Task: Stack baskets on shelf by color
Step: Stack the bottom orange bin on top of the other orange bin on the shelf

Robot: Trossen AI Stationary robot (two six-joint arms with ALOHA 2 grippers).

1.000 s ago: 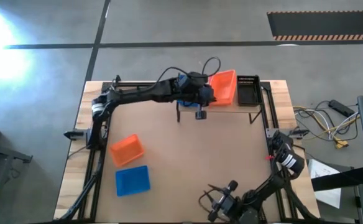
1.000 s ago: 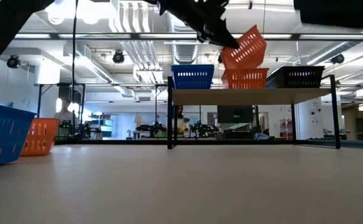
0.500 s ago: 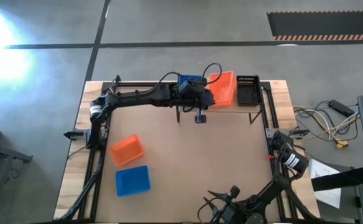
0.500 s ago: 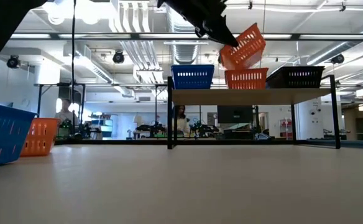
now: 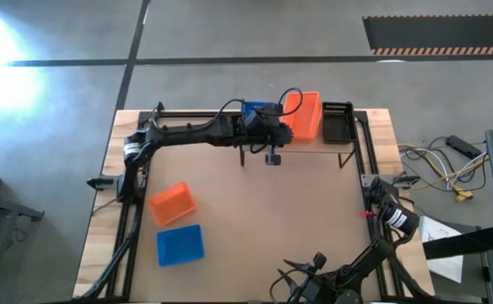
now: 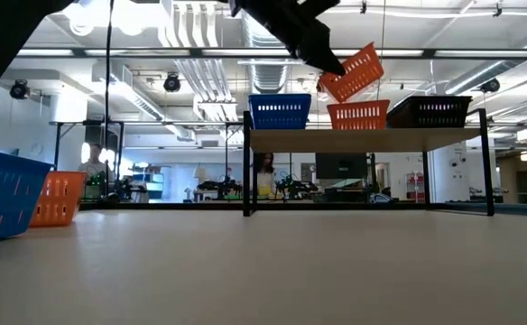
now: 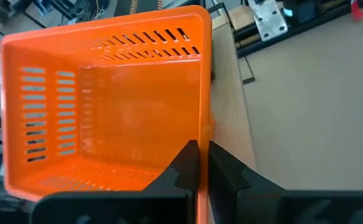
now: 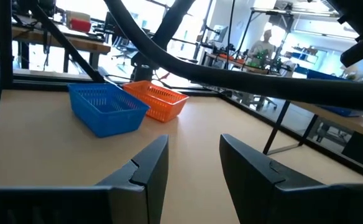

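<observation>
Holding my left gripper (image 7: pixel 199 163) clamped on the orange basket (image 5: pixel 302 114) | now shifted back over the shelf (image 6: pixel 363 138) | right gripper (image 8: pixel 191 158) open, parked.

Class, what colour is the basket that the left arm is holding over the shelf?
Orange. The held basket shows best in the left wrist view, tilted above the shelf.

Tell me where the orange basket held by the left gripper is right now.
The held orange basket hangs tilted in the left gripper, just above the orange stack at the shelf's middle, between the blue basket and the black basket.
</observation>
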